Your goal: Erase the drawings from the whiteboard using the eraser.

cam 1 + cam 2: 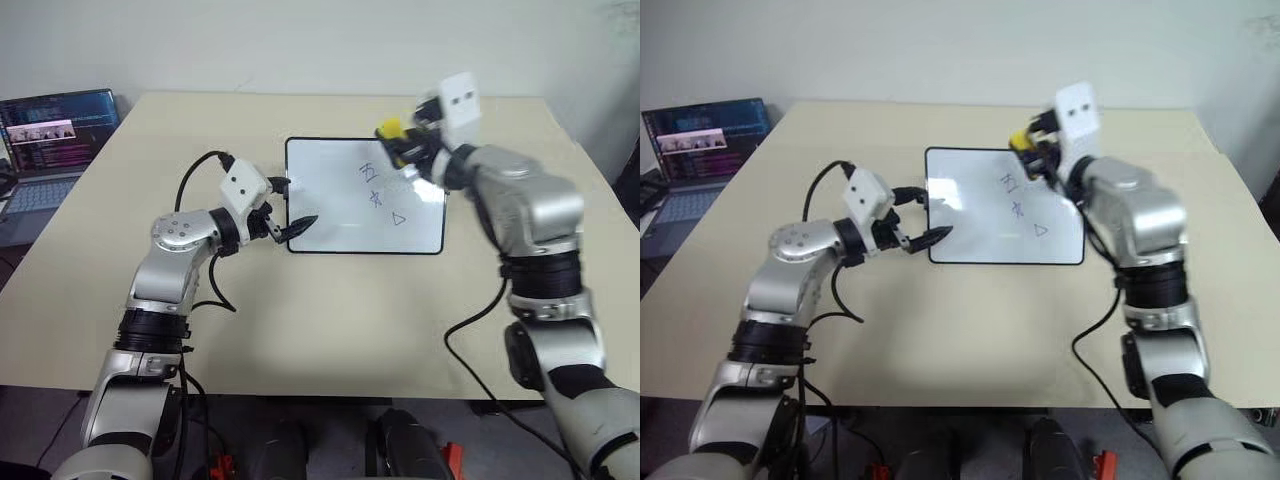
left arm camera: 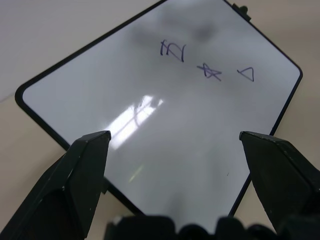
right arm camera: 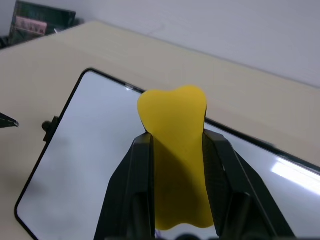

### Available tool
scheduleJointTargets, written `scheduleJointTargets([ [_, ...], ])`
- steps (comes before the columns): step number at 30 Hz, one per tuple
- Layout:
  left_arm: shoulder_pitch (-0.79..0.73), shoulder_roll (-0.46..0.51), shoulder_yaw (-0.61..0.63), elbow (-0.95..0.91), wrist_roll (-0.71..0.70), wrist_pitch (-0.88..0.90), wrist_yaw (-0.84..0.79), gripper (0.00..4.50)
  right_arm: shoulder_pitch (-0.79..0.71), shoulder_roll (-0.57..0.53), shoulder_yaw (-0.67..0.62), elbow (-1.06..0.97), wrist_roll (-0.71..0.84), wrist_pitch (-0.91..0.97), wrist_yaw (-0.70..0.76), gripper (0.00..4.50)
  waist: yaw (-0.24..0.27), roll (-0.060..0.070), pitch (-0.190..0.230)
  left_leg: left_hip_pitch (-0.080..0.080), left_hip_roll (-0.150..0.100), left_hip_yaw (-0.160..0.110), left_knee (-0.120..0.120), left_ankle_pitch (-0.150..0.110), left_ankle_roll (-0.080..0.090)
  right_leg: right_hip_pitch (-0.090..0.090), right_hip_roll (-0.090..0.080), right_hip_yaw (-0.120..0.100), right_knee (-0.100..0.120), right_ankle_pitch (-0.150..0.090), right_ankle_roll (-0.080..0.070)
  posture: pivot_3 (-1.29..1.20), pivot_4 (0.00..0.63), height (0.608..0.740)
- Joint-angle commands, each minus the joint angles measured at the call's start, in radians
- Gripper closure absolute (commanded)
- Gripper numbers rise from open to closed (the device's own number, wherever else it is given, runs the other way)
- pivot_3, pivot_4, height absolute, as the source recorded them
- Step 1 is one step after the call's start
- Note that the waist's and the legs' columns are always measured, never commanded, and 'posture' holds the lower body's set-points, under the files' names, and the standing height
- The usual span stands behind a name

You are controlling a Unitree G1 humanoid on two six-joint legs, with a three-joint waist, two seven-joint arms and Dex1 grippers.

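A black-framed whiteboard is lying flat at the centre of a beige counter. Three blue drawings are sitting on its right half. The right hand is hovering over the board's upper right corner, clenching a yellow eraser. The left hand is resting with spread fingers at the board's left edge, grasping nothing. An open laptop is standing at the far left of the frame.

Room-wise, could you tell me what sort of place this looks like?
Probably an office or lab: a plain beige table holding a whiteboard, an open laptop at its edge, and a bare wall behind.
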Motion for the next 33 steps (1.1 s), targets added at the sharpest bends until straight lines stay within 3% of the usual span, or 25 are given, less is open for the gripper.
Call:
scheduleJointTargets([
  [1,-0.003,0.008,0.014,-0.035,0.002,-0.013,0.014,0.0,-0.06,0.024,0.024,0.045,-0.052,-0.082,-0.025,3.52,0.001,0.0,0.0,0.0,0.0,0.0,0.0,0.0,0.0,0.0,0.0,0.0,0.0,0.0,0.0,0.0,0.15,0.74],
  [14,0.032,0.013,0.012,-0.083,0.0,0.011,0.024,0.0,-0.093,0.034,0.048,0.259,-0.179,-0.174,-0.06,3.52,-0.005,0.0,0.0,0.0,0.0,0.0,0.0,0.0,0.0,-0.001,0.0,0.0,0.001,0.0,0.0,0.0,0.15,0.74],
  [33,0.04,0.015,0.017,-0.098,-0.005,0.017,0.021,0.0,-0.117,0.079,0.041,0.529,-0.237,-0.416,-0.105,3.52,-0.007,0.0,0.0,0.003,0.0,0.0,0.0,0.0,0.0,0.002,0.0,0.0,0.002,0.0,0.0,0.0,0.15,0.74],
])
